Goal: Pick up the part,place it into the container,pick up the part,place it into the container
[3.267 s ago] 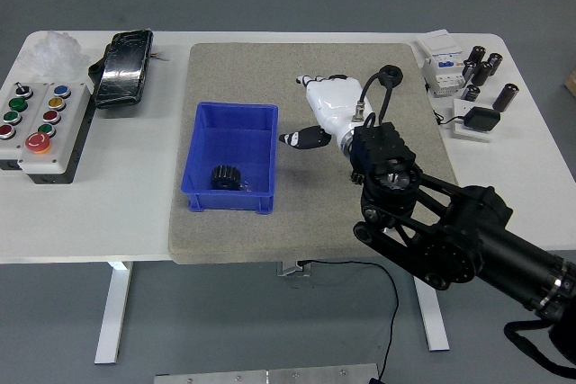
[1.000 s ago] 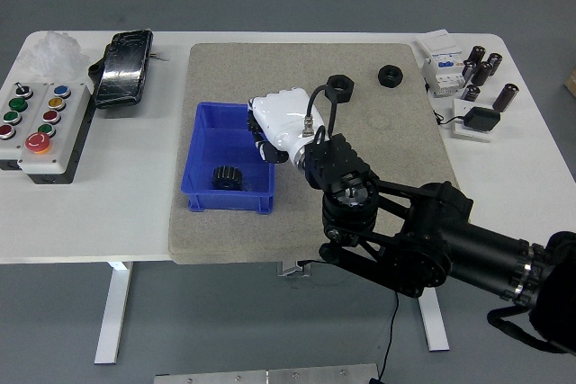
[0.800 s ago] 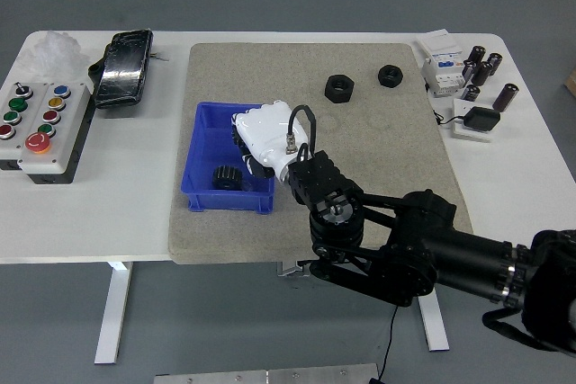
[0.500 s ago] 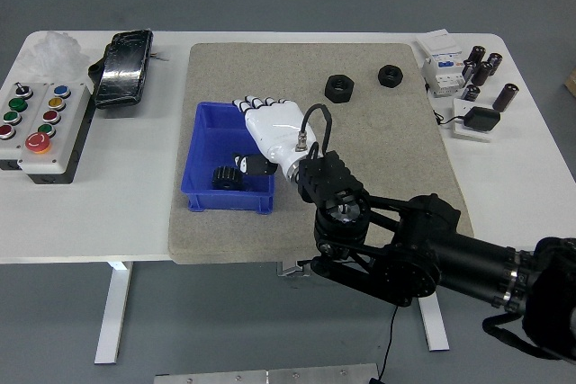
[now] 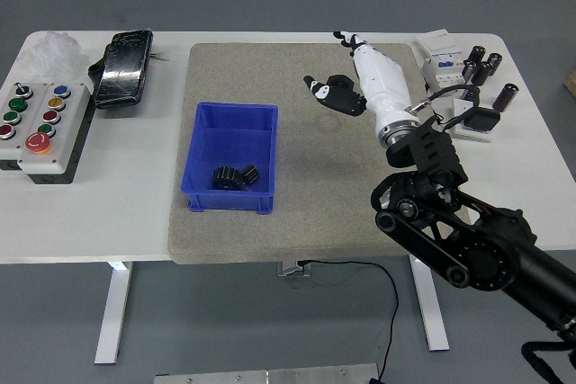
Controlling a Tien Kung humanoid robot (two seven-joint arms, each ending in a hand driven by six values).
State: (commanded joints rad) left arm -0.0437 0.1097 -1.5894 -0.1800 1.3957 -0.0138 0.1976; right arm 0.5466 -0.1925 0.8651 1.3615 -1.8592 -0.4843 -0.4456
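Observation:
A blue container stands on the grey mat at its left side. Two black gear parts lie in it side by side, a larger one and a smaller one. My right hand is white and reaches over the mat's far right. Its fingers are stretched out and its thumb points left. A black nut lies on the mat between the thumb and the palm, not gripped. The hand covers the spot where a second nut lay. My left arm is out of view.
A button box, a black pouch and white wadding lie at the table's left. At the far right are a white electrical module, several black cylinders and a small black device.
My right hand was over the blue container and left a second, smaller gear in it. It then swung right and back across the mat to the black nut, with its fingers open.

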